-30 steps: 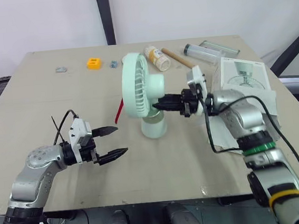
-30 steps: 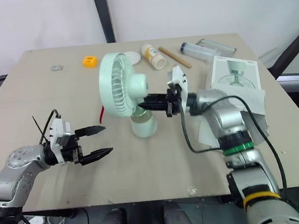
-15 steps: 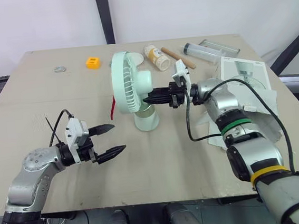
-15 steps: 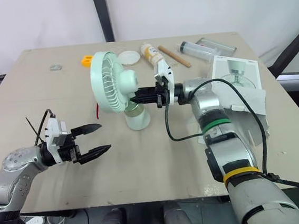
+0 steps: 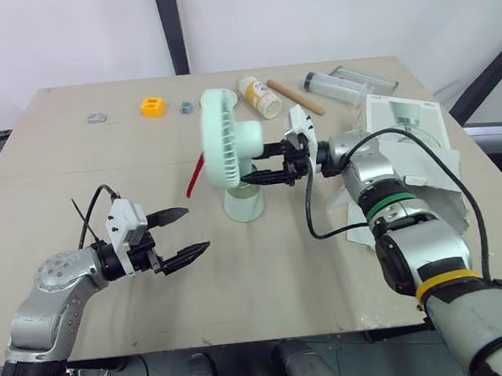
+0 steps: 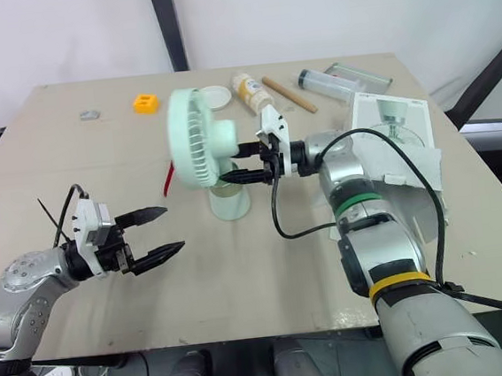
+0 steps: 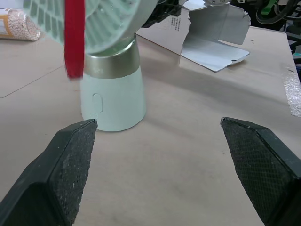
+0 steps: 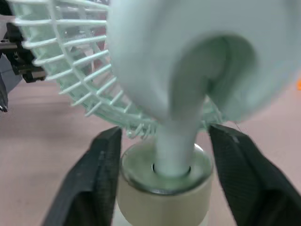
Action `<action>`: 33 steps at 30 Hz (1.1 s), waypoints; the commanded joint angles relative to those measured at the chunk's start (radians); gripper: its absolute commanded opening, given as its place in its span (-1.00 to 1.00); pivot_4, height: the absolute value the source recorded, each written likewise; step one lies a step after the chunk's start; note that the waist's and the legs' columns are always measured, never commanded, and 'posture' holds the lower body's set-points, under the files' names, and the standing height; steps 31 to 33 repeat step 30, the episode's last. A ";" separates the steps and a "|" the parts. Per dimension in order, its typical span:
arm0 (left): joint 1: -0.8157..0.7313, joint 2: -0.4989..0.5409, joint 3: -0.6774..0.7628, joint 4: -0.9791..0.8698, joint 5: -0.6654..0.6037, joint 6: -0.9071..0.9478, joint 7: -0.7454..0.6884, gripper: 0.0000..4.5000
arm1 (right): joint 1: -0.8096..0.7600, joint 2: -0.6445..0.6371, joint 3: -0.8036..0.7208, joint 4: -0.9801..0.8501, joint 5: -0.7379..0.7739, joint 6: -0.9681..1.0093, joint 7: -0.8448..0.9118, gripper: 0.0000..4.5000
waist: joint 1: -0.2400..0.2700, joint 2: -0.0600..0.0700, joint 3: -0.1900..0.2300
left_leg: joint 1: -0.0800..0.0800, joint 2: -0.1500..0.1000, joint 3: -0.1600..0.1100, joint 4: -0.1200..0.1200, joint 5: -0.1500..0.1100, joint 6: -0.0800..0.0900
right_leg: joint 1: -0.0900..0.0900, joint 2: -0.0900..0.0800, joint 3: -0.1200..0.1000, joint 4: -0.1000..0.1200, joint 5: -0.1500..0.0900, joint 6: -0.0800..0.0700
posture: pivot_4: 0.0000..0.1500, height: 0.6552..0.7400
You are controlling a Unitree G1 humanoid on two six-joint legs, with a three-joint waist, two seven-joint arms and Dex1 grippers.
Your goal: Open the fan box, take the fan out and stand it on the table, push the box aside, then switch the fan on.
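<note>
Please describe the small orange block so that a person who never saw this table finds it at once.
Start at the beige table and follow its far edge to the robot's left of the pale green fan. The small orange block lies there between a grey metal ring and a tiny bluish piece; it alone is bright orange.

Part of the fan (image 7: 112,101) is cut off; grey item (image 5: 96,118) unidentifiable.

Beige table (image 5: 72,178), fan (image 5: 244,205) standing, opened box (image 5: 405,129), bottle (image 5: 258,97), dowel (image 5: 294,97), tube (image 5: 339,86), orange block (image 5: 151,106)
</note>
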 commanded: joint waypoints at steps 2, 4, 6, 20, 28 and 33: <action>-0.012 -0.001 0.014 -0.012 0.001 -0.011 0.005 1.00 | 0.026 -0.041 -0.028 -0.070 -0.005 -0.014 0.000 0.96 | 0.000 0.000 0.000 | 0.000 0.000 0.000 0.000 0.000 0.000 | 0.000 0.000 0.000 0.000 0.000 0.000 | 1.00 1.00; -0.017 -0.001 0.016 0.001 0.003 -0.011 0.005 1.00 | 0.058 -0.067 -0.027 -0.124 -0.012 0.010 -0.028 0.96 | 0.000 0.000 0.000 | 0.000 0.000 0.000 0.000 0.000 0.000 | 0.000 0.000 0.000 0.000 0.000 0.000 | 1.00 1.00; -0.022 0.000 0.020 0.019 0.010 -0.011 0.012 1.00 | 0.111 -0.098 -0.029 -0.220 -0.017 0.065 -0.078 0.96 | 0.001 0.000 0.000 | 0.000 0.000 0.000 0.000 0.000 0.000 | 0.000 0.000 0.000 0.000 0.000 0.000 | 1.00 1.00; -0.005 -0.062 -0.027 0.050 0.106 0.014 0.170 1.00 | 0.801 -0.127 -0.127 -1.310 0.113 0.580 -0.551 0.96 | 0.000 0.000 0.000 | 0.001 0.000 -0.001 0.000 0.000 0.000 | 0.001 0.000 0.000 0.000 -0.001 0.001 | 1.00 1.00; 0.015 -0.131 -0.085 0.067 0.217 -0.017 0.269 1.00 | 1.019 -0.015 -0.085 -1.374 0.013 0.435 -0.767 0.96 | 0.002 0.000 -0.001 | 0.003 0.000 -0.001 0.001 0.001 -0.001 | 0.003 0.001 0.001 0.000 -0.004 0.008 | 1.00 1.00; 0.020 -0.140 -0.093 0.075 0.247 -0.037 0.287 1.00 | 1.039 -0.007 -0.076 -1.361 -0.004 0.402 -0.788 0.96 | 0.002 0.000 -0.001 | 0.003 0.000 -0.001 0.001 0.001 -0.001 | 0.003 0.001 0.001 0.000 -0.004 0.008 | 1.00 1.00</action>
